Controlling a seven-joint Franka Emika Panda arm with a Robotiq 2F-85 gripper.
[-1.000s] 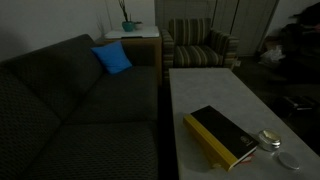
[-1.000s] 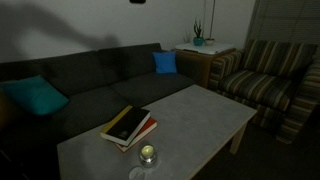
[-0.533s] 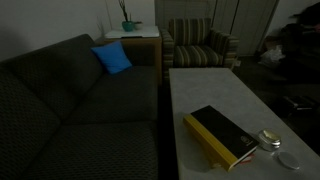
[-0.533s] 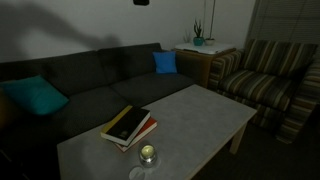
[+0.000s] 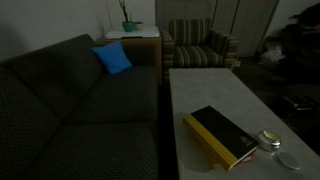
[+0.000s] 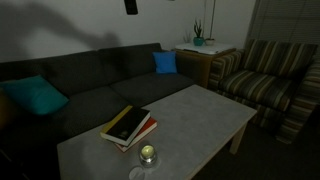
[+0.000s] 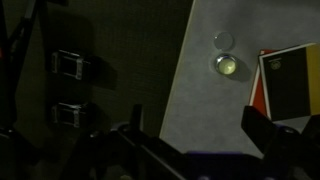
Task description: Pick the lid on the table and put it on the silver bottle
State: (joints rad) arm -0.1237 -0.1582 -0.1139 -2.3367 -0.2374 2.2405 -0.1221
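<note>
The silver bottle stands open on the table beside the yellow-and-black book. The lid lies flat on the table just beside the bottle, near the table's end. In an exterior view the bottle sits in front of the book, with the lid at the frame's bottom edge. The wrist view shows the lid, the bottle and the book far below. My gripper is open and empty, high above the table; only its tip shows in an exterior view.
A dark sofa with a blue cushion runs along the table. A striped armchair and a side table with a plant stand at the far end. The table edge borders dark floor.
The gripper tip at the top of an exterior view has shifted a little left at about the same height. Bottle, lid and book have not moved.
</note>
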